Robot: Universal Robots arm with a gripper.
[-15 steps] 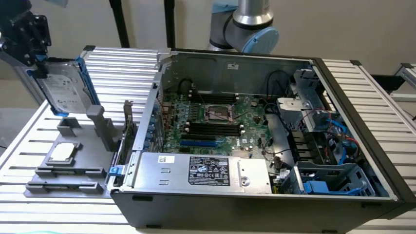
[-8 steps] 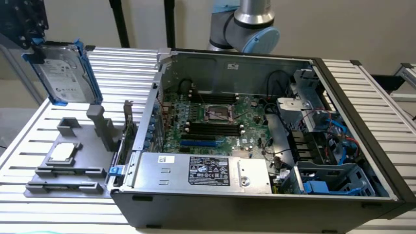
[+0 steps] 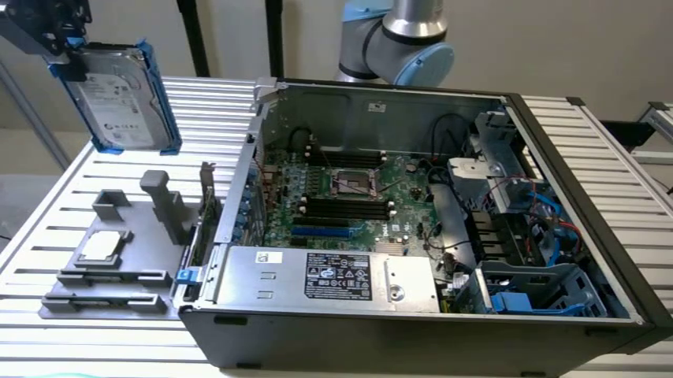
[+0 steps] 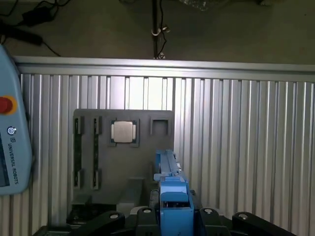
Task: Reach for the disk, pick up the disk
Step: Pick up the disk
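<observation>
The disk (image 3: 118, 96), a silver-grey hard drive with a white label and blue carrier rails, hangs on edge in the air over the slatted table, at the exterior view's upper left. My gripper (image 3: 59, 52) is shut on its top corner. In the wrist view the blue rail of the disk (image 4: 171, 189) runs edge-on between the dark fingers of my gripper (image 4: 173, 216). The grey holder plate lies on the table below it.
An open computer case (image 3: 421, 213) stands at the exterior view's right, with a blue-grey drive cage (image 3: 537, 291) in its near corner. A grey holder plate (image 3: 110, 260) carries a small square CPU chip (image 4: 123, 132). A teach pendant (image 4: 10, 142) lies on the table.
</observation>
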